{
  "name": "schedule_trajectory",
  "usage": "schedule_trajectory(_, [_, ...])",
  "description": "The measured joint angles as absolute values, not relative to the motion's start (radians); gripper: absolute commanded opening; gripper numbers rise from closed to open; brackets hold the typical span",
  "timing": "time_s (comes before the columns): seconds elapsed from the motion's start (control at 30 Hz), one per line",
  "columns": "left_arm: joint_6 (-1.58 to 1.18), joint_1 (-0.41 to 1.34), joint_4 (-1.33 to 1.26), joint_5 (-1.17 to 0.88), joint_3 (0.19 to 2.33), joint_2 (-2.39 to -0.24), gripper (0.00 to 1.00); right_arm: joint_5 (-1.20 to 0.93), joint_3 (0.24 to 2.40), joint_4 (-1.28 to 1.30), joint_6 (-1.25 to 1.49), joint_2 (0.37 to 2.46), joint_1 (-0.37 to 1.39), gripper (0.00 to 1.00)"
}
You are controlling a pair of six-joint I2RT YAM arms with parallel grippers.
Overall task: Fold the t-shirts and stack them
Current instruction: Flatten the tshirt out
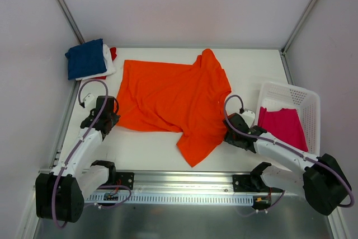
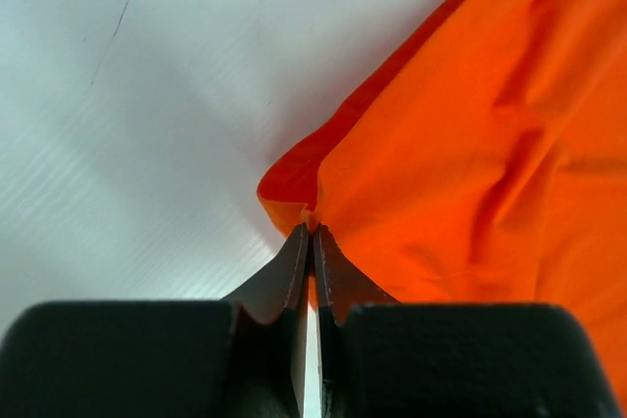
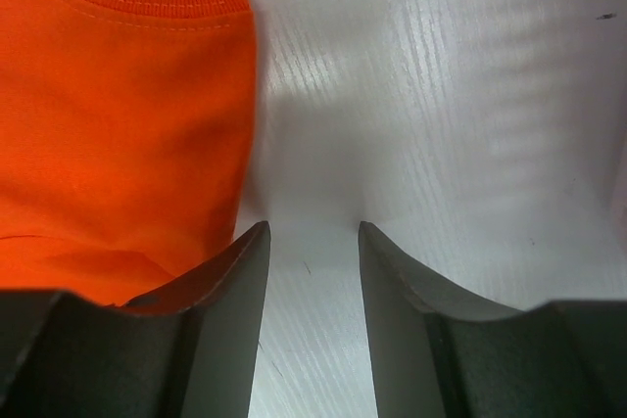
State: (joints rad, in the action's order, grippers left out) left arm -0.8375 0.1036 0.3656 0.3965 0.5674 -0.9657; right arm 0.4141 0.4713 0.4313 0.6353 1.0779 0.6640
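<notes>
Five shirts on my white table (image 1: pixel 251 65), white walls (image 1: pixel 168 4) around: one orange shirt (image 1: pixel 168 99) spread mid-frame; navy shirt (image 1: pixel 85 59), white shirt (image 1: pixel 109 64) and red shirt (image 1: pixel 113 53) stacked upper left; pink shirt (image 1: pixel 282 126) in the basket (image 1: pixel 291 92), right. My left gripper (image 2: pixel 312 234) pinches the orange shirt's left edge; my right gripper (image 3: pixel 312 232) stands open just beside its lower-right edge, over bare table.

White lattice basket (image 1: pixel 292 94) on the right, white tabletop (image 1: pixel 151 149), metal rail (image 1: pixel 184 181) in front
</notes>
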Motion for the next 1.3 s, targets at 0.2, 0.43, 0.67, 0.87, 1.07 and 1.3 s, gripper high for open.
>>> schedule_trajectory(0.2, [-0.846,0.104,0.424,0.381,0.532,-0.942,0.0,0.414,0.444,0.431,0.636,1.025,0.665,0.45])
schedule_trajectory(0.43, [-0.854,0.104,0.462,0.376,0.507,-0.905,0.08,0.414,0.426,0.432,0.636,0.992,0.665,0.45])
schedule_trajectory(0.67, [-0.858,0.104,0.463,0.377,0.507,-0.905,0.03,0.415,0.426,0.464,0.636,0.952,0.665,0.45])
schedule_trajectory(0.87, [-0.86,0.104,0.464,0.378,0.491,-0.906,0.0,0.408,0.426,0.492,0.642,0.865,0.665,0.48])
schedule_trajectory(1.07, [-0.865,0.104,0.466,0.378,0.483,-0.906,0.0,0.273,0.4,0.381,0.654,0.875,0.678,0.48])
schedule_trajectory(1.3, [-0.864,0.104,0.466,0.378,0.474,-0.894,0.0,0.249,0.416,0.282,0.71,0.972,0.804,0.47])
